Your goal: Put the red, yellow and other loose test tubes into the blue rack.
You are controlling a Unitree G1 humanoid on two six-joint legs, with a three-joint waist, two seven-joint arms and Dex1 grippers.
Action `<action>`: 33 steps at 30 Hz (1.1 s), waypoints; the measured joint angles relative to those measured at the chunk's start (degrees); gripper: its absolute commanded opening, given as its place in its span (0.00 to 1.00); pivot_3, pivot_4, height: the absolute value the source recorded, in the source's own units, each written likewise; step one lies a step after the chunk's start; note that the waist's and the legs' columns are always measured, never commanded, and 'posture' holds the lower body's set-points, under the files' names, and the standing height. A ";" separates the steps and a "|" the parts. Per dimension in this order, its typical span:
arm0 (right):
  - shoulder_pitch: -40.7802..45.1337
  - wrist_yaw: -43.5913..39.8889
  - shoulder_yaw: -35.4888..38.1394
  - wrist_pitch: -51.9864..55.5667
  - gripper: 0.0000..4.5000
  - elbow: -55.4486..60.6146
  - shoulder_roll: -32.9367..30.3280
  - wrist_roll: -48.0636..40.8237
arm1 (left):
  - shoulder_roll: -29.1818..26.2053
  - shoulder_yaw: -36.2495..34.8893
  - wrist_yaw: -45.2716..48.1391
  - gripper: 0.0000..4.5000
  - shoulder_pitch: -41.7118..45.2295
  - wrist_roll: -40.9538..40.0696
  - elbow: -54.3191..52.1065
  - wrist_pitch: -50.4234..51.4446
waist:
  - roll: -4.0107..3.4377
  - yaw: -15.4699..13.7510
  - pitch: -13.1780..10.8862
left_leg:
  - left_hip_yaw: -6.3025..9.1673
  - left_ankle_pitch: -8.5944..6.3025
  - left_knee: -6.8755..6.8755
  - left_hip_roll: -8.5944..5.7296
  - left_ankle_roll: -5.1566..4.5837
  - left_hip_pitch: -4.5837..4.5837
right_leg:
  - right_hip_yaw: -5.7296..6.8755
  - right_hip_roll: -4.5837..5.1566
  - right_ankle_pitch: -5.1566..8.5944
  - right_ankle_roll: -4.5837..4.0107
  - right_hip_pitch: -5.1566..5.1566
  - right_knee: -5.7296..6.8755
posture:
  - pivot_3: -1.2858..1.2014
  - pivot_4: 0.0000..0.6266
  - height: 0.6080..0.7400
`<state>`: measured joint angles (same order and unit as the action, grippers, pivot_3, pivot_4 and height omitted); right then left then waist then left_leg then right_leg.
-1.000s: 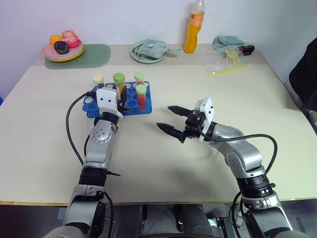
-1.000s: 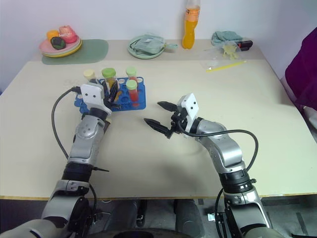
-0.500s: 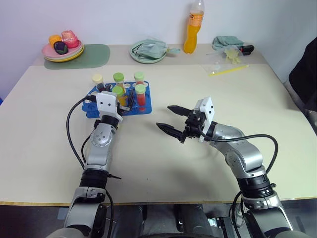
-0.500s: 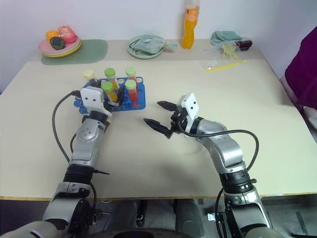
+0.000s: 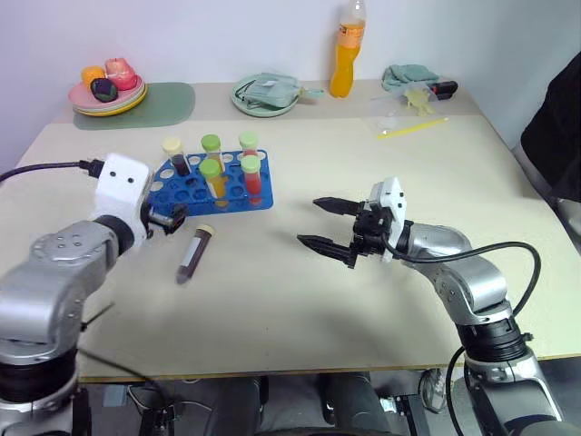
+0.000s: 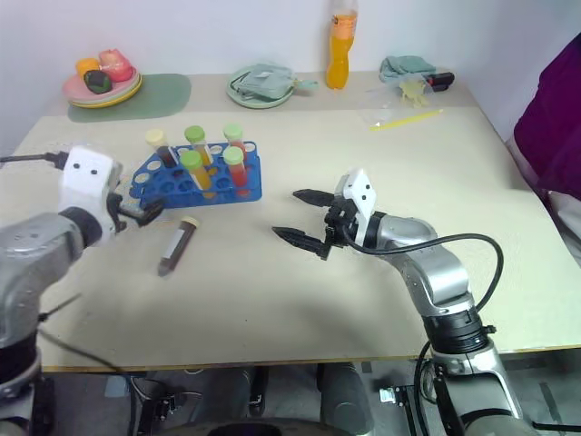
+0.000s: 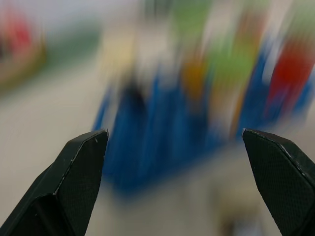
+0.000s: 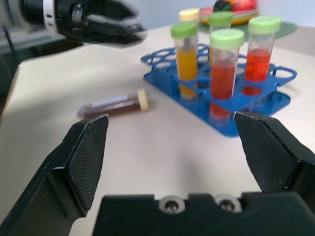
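Blue plastic, the blue rack stands toward the left side of the table, on its far half, with five capped tubes upright in its holes: reds, yellows and a dark one. One loose tube, dark brownish with a pale cap, lies flat on the table just in front of the rack, cap end toward it. It looks light and stiff, a smooth round plastic barrel that would likely roll or slip if nudged from the side; gripping across the middle of the barrel, or just below the cap where the rim gives a stop, seems the safest hold. Squeezed too near the tip, it might pivot out of the fingers.

Beside the rack's near left corner, the left gripper hangs with its jaws apart and nothing between them, close to the lying tube but not touching it. The right gripper is held wide and empty over the middle of the table, pointing toward the rack, well apart from any tube
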<state>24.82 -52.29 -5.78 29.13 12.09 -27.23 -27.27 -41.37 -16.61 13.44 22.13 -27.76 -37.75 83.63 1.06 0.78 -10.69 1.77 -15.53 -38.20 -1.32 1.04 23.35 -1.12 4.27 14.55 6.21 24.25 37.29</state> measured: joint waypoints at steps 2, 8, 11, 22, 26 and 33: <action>2.15 -2.22 -0.79 -0.04 1.00 -0.19 0.04 -0.30 | -2.35 1.70 -1.31 0.99 2.96 -7.56 3.51 6.62 | 0.02 0.07 0.01 | 0.01 0.00 0.00 0.05 0.01 -0.04 | -0.01 -0.02 0.00 0.00 -0.02 0.03 | 0.52 0.24 0.92; 2.91 -4.58 -2.81 -0.94 1.00 -1.68 0.83 0.03 | -9.76 13.23 -12.91 0.99 12.13 -29.42 24.04 8.41 | 0.07 -0.32 -0.02 | 0.07 0.03 0.01 0.04 0.08 0.01 | -0.02 0.03 0.00 -0.02 0.06 0.01 | 0.52 0.24 0.92; 2.12 -4.81 -4.55 -1.21 1.00 -1.33 1.41 0.07 | -9.57 20.06 -21.43 0.99 20.65 -39.08 34.59 8.40 | 0.09 -0.28 -0.01 | 0.07 0.03 0.00 -0.10 0.08 0.02 | -0.02 0.21 -0.01 -0.01 0.06 0.02 | 0.52 0.24 0.92; -1.80 -3.05 -4.56 -1.34 1.00 1.70 0.87 0.09 | -9.06 39.09 -41.41 0.99 35.06 -62.57 57.86 8.43 | 0.09 0.08 -0.01 | 0.04 0.06 0.06 -0.10 0.14 0.06 | -0.09 0.23 -0.01 -0.01 0.22 0.06 | 0.52 0.24 0.92; -2.29 -2.52 -4.57 -1.34 1.00 1.92 0.87 0.08 | -9.04 40.22 -47.47 0.72 36.71 -66.28 61.67 8.47 | 0.09 0.00 -0.01 | 0.02 0.06 0.06 -0.12 0.14 0.06 | -0.09 0.24 -0.01 -0.01 0.21 0.06 | 0.52 0.24 0.92; -2.36 -2.22 -4.58 -1.32 1.00 2.37 0.86 0.05 | -7.79 39.60 -56.35 0.17 36.70 -70.39 63.38 8.54 | 0.10 -0.06 0.00 | 0.02 0.20 0.04 -0.14 0.39 0.06 | -0.08 0.24 -0.01 -0.01 0.19 0.06 | 0.52 0.24 0.92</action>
<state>22.45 -54.51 -10.36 27.81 14.47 -26.37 -27.22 -49.16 23.00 -42.91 58.82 -98.15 25.63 92.17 1.15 0.72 -10.69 1.79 -15.33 -38.16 -1.45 1.43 23.41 -1.21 4.51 14.54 6.19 24.45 37.35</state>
